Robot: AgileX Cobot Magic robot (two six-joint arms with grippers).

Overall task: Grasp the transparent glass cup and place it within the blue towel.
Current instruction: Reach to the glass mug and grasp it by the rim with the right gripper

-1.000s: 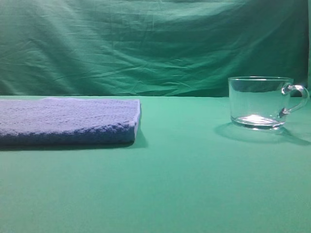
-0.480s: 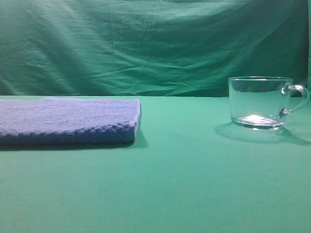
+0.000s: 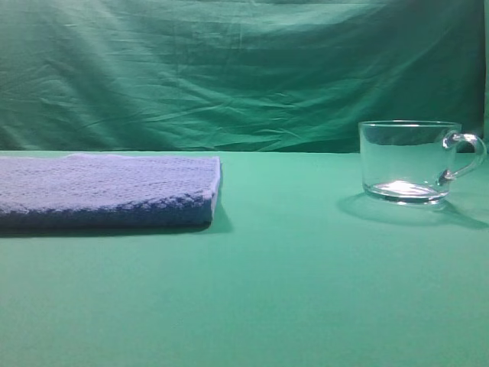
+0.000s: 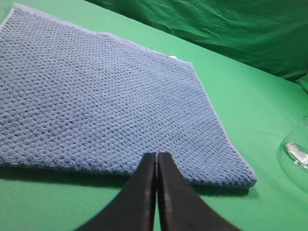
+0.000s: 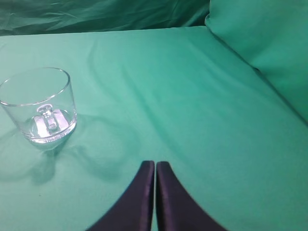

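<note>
Nothing of the task had been done at this moment, as far as the pictures showed: the transparent glass cup (image 3: 409, 162) stood upright on the green surface (image 3: 290, 283) at the right of the high view, its loop handle turned to the right, and the blue towel (image 3: 107, 191) lay flat and bare at the left, well apart from it. The whole job was left, by my reading: reach, grip the cup, carry it across and set it down on the towel. The left hand (image 4: 157, 159) was closed with its two dark fingers pressed together and nothing between them, poised over the near edge of the towel. The right hand (image 5: 155, 166) was likewise closed and empty, with the cup well off to its left. Neither hand nor arm appeared in the high view at all, so their height above the surface could not be judged. The towel ran off the left edge of that view, and the left wrist view caught only part of the cup's side and base at its right border.
</note>
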